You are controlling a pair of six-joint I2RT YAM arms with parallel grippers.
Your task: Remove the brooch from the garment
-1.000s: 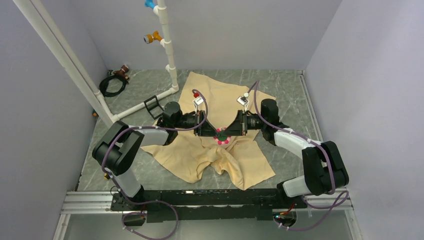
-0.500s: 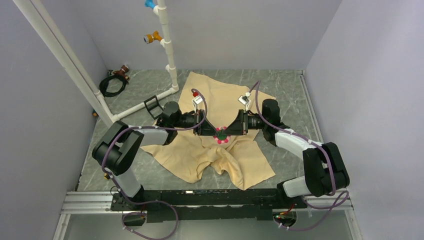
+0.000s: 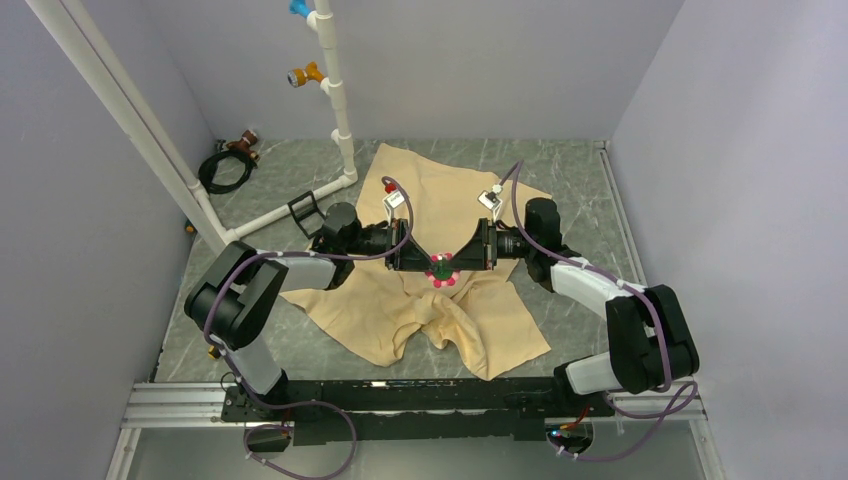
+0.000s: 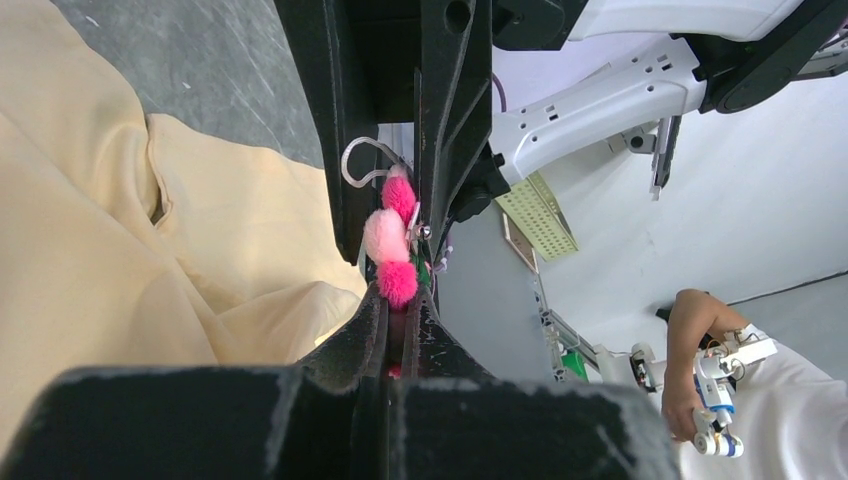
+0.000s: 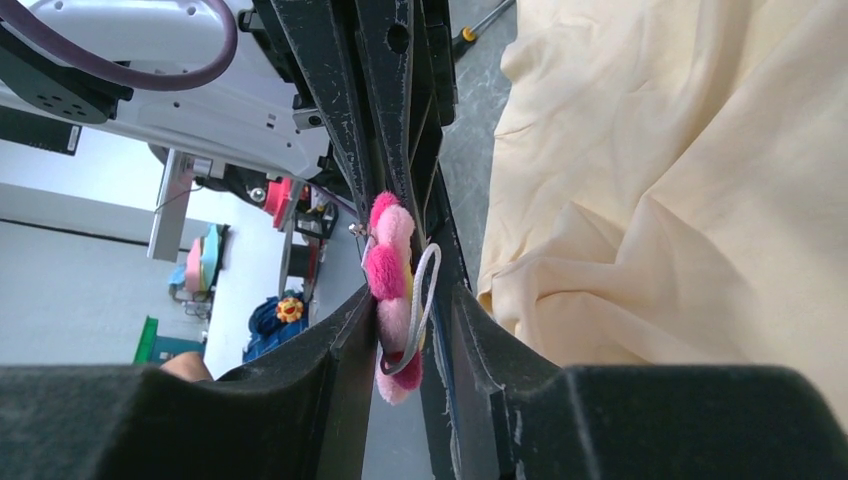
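The brooch [image 3: 442, 272], a pink-petalled flower, hangs between both grippers just above the crumpled beige garment [image 3: 430, 185]. My left gripper [image 3: 430, 266] comes in from the left and is shut on the brooch's edge. In the left wrist view its fingertips [image 4: 403, 300] pinch a pink petal of the brooch [image 4: 390, 240], beside the garment [image 4: 100, 250]. My right gripper [image 3: 453, 266] faces it from the right. In the right wrist view its jaws [image 5: 412, 300] stand apart around the brooch [image 5: 392, 270] and a grey loop, with a gap on the garment [image 5: 680, 200] side.
A white pipe frame [image 3: 335, 90] with coloured fittings stands at the back left. A black cable coil [image 3: 225, 165] and a small black clip [image 3: 305, 212] lie beside it. Grey walls close in both sides, and a metal rail [image 3: 400, 400] runs along the near edge.
The right gripper's jaws have spread wider around the brooch. The left gripper stays shut on it, and both arms have hardly moved.
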